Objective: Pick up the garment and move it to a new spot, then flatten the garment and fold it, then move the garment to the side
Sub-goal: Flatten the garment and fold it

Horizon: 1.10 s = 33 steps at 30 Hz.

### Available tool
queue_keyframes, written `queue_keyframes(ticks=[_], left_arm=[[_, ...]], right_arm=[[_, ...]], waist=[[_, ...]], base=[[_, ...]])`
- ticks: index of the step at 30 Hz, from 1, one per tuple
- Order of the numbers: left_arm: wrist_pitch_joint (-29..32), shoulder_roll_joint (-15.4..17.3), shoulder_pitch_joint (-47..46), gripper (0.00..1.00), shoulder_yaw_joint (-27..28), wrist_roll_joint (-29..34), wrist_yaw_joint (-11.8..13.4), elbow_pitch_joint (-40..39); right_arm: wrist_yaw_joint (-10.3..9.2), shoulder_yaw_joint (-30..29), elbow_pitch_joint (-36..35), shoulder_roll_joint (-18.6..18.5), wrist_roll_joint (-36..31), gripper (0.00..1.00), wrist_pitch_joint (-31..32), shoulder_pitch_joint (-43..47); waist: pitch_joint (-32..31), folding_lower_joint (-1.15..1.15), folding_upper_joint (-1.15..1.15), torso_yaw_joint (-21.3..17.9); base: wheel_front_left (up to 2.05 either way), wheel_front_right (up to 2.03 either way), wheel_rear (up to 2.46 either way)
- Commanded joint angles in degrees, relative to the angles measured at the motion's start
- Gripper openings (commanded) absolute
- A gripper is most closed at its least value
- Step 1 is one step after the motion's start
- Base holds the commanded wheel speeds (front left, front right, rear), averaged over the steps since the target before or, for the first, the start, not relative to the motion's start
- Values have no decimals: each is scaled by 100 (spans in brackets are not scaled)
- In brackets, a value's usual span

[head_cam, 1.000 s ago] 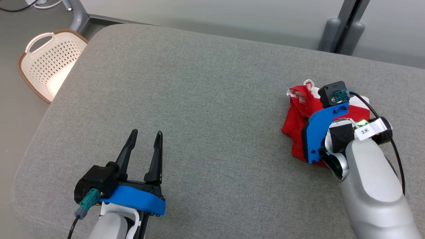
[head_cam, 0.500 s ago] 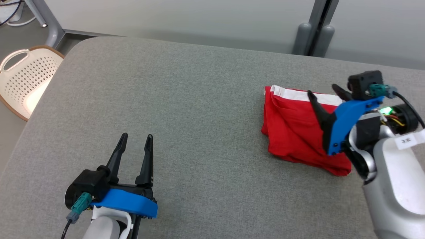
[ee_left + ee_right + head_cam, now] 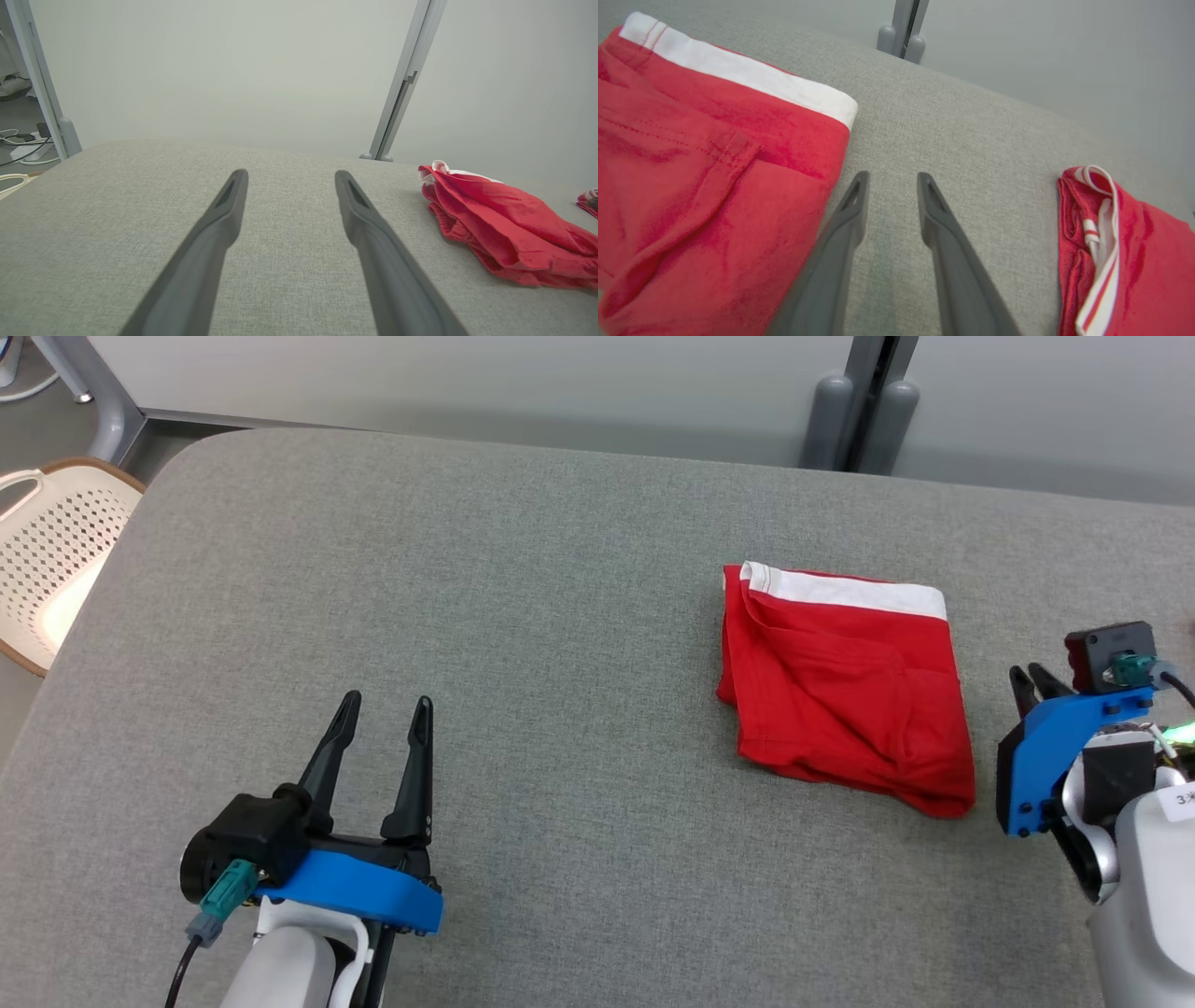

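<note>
A big grey soft cloth pad (image 3: pixel 560 616) with round corners is the work top. The folded red cloth garment with a white band (image 3: pixel 840 691) lies flat on the right part of the pad, with the white band on its far edge. A cream plastic basket with little holes and a brown rim (image 3: pixel 47 551) sits on the floor past the pad's left side. A smaller red cloth with a red and white striped edge (image 3: pixel 1134 242) lies to the right of the garment, apart from it. The left gripper (image 3: pixel 386 700) hangs over the near left part of the pad, its fingers spread wide, with nothing in them. The right gripper (image 3: pixel 893 179) is just beside the garment's right edge, its fingers a little apart, pinching nothing.
</note>
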Motion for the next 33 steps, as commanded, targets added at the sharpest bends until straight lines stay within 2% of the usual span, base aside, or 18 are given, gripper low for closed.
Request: queue_keyframes(ticks=[1, 5, 12, 20, 25, 26, 27, 28, 33], left_arm=[[-23, 36, -100, 100, 4, 1, -5, 9], [-23, 65, -138, 100, 0, 8, -5, 51], [-23, 94, -131, 100, 21, 12, -5, 80], [-23, 86, 25, 100, 106, 21, -4, 98], [-23, 89, 125, 100, 249, 3, 13, 131], [-23, 94, 145, 100, 274, 3, 15, 148], [-23, 100, 172, 100, 299, 7, 16, 166], [-23, 107, 195, 100, 315, 10, 18, 184], [-23, 156, 304, 100, 402, 29, 42, 230]], right_arm=[[1, 27, 35, 39, -39, 0, -11, 52], [1, 351, 307, 168, 24, 0, -12, -44], [1, 1462, 436, 401, 351, 0, 2, -84], [1, 3189, 0, 552, 1101, 0, 84, 203], [1, 3565, -534, 627, 1585, 0, -81, 482], [1, 3496, -649, 654, 1686, 11, -141, 588], [1, 3327, -774, 684, 1757, 35, -246, 704], [1, 3146, -906, 711, 1774, 100, -341, 814], [2, 2193, -1560, 855, 1591, 100, -810, 1412]], waist=[[11, 0, 0, 9], [17, 0, 0, 33], [-50, 0, 0, 65], [-207, 0, 0, 13], [-340, 0, 0, -118], [-373, 0, 0, -148], [-419, 0, 0, -176], [-452, 0, 0, -203], [-558, 0, 0, -445]], base=[[0, 0, 0], [0, 0, 0], [0, 0, 0], [0, 0, 0], [0, 0, 0], [0, 0, 0], [0, 0, 0], [0, 0, 0], [0, 0, 0]])
